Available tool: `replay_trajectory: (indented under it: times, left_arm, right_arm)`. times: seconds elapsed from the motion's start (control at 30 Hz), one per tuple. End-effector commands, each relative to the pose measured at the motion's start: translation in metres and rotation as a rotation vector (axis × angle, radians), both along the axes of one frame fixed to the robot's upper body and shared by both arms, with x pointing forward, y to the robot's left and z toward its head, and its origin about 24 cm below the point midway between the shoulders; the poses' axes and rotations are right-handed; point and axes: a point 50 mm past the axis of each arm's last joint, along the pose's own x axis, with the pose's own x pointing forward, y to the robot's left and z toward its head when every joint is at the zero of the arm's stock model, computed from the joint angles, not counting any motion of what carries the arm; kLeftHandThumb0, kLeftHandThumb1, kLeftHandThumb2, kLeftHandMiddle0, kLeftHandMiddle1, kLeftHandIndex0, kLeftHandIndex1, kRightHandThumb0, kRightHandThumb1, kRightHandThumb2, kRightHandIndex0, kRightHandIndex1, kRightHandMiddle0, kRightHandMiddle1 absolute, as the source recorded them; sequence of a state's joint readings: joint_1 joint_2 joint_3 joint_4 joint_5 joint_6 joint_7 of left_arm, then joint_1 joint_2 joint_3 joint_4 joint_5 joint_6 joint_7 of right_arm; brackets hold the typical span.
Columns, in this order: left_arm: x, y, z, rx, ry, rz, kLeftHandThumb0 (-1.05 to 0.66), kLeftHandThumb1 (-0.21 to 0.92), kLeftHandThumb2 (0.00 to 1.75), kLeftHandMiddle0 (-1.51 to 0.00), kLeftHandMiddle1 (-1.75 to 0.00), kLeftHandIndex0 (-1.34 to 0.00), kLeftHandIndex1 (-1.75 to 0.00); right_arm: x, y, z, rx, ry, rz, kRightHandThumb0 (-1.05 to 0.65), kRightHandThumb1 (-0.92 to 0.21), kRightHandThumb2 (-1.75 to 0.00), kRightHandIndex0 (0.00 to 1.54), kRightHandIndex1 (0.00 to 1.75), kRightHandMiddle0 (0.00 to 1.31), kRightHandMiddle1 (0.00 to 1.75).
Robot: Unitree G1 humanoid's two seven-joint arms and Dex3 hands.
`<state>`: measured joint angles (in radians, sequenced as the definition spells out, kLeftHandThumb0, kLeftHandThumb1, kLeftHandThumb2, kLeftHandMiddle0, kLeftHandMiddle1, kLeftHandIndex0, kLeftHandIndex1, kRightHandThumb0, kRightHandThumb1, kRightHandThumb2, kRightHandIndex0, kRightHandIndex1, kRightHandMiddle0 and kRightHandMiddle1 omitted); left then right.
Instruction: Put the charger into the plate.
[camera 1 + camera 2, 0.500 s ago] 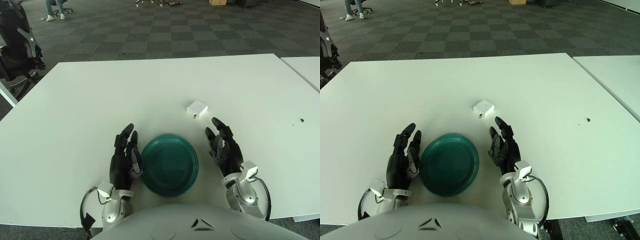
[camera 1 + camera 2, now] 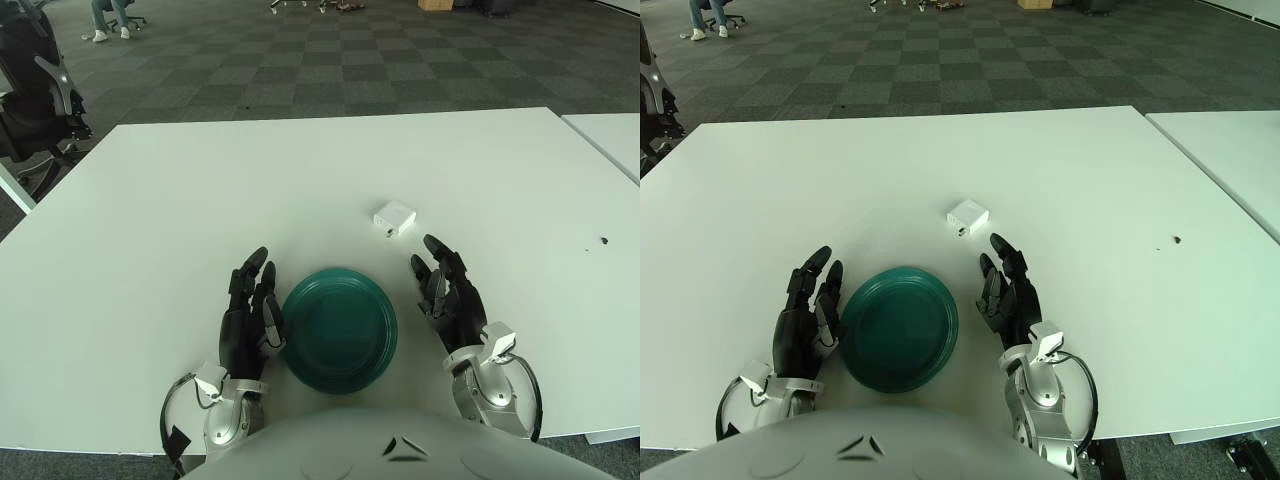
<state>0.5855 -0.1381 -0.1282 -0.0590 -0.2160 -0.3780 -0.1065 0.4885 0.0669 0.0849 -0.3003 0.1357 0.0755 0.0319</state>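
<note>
A small white charger (image 2: 394,217) lies on the white table (image 2: 200,180), a little beyond and to the right of a dark green plate (image 2: 338,328) near the front edge. My left hand (image 2: 250,305) is just left of the plate, fingers relaxed and holding nothing. My right hand (image 2: 447,290) is just right of the plate, fingers spread and pointing toward the charger, a short way short of it. The charger is touched by neither hand.
A second white table (image 2: 610,135) stands to the right across a narrow gap. A small dark speck (image 2: 603,240) marks the table at the right. A black chair (image 2: 35,100) stands off the table's left corner.
</note>
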Motion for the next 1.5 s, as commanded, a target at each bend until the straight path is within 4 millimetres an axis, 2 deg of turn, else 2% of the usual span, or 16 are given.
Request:
replay_trajectory:
  times: [0.0, 0.07, 0.17, 0.4, 0.57, 0.67, 0.8, 0.87, 0.97, 1.13, 1.27, 1.47]
  left_arm:
    - [-0.012, -0.005, -0.019, -0.041, 0.135, 0.017, -0.84, 0.92, 0.92, -0.29, 0.0, 0.0, -0.78]
    - [-0.011, -0.006, -0.019, -0.042, 0.134, 0.016, -0.84, 0.92, 0.92, -0.29, 0.0, 0.0, -0.77]
    - [-0.01, -0.006, -0.02, -0.045, 0.132, 0.014, -0.84, 0.92, 0.91, -0.3, -0.01, 0.0, -0.77]
    - [-0.005, -0.008, -0.022, -0.072, 0.131, 0.015, -0.84, 0.92, 0.91, -0.32, -0.01, 0.0, -0.78]
    - [-0.001, -0.01, -0.023, -0.087, 0.13, 0.013, -0.83, 0.92, 0.9, -0.32, -0.01, 0.0, -0.81]
    - [0.0, -0.012, -0.023, -0.083, 0.131, 0.012, -0.83, 0.92, 0.9, -0.31, 0.0, 0.0, -0.81]
    - [0.003, -0.014, -0.024, -0.042, 0.137, 0.001, -0.83, 0.92, 0.9, -0.28, 0.0, 0.0, -0.82]
    - [0.005, -0.015, -0.026, -0.004, 0.142, -0.006, -0.83, 0.92, 0.91, -0.27, 0.0, 0.0, -0.8]
    - [0.007, -0.016, -0.027, 0.024, 0.143, -0.008, -0.82, 0.92, 0.91, -0.25, 0.0, 0.0, -0.78]
    - [0.009, -0.017, -0.028, 0.049, 0.137, -0.007, -0.81, 0.92, 0.91, -0.24, 0.0, 0.0, -0.76]
    - [0.01, -0.018, -0.028, 0.06, 0.132, -0.002, -0.8, 0.92, 0.91, -0.25, 0.0, 0.0, -0.75]
    - [0.012, -0.02, -0.028, 0.08, 0.13, -0.005, -0.8, 0.92, 0.92, -0.24, 0.0, 0.0, -0.75]
  right_arm:
    - [-0.004, -0.022, -0.023, -0.018, 0.188, -0.031, -0.67, -0.92, -0.84, 0.27, 0.01, 0.0, 0.59]
    - [0.008, -0.028, -0.016, -0.039, 0.133, -0.045, -0.66, -0.92, -0.83, 0.29, 0.02, 0.0, 0.63]
    - [0.03, -0.037, 0.009, -0.19, -0.036, -0.057, -0.66, -0.92, -0.79, 0.33, 0.03, 0.0, 0.71]
    - [0.07, -0.045, 0.058, -0.527, -0.301, -0.054, -0.65, -0.92, -0.61, 0.43, 0.05, 0.01, 0.82]
    - [0.1, -0.041, 0.075, -0.715, -0.385, -0.021, -0.63, -0.92, -0.46, 0.4, 0.03, 0.0, 0.84]
    - [0.111, -0.039, 0.078, -0.789, -0.391, -0.006, -0.64, -0.92, -0.42, 0.39, 0.02, 0.0, 0.85]
    - [0.132, -0.031, 0.09, -0.983, -0.413, 0.053, -0.7, -0.92, -0.43, 0.37, 0.01, 0.01, 0.85]
    - [0.139, -0.02, 0.103, -1.107, -0.445, 0.097, -0.72, -0.92, -0.44, 0.37, 0.0, 0.01, 0.86]
    - [0.144, -0.007, 0.115, -1.195, -0.462, 0.129, -0.74, -0.92, -0.45, 0.36, 0.0, 0.01, 0.85]
    - [0.152, 0.005, 0.128, -1.284, -0.461, 0.18, -0.74, -0.92, -0.45, 0.35, 0.0, 0.01, 0.85]
    - [0.16, 0.008, 0.132, -1.34, -0.475, 0.217, -0.75, -0.92, -0.47, 0.34, 0.0, 0.0, 0.84]
    - [0.174, 0.03, 0.134, -1.387, -0.531, 0.284, -0.75, -0.92, -0.46, 0.31, 0.0, 0.0, 0.81]
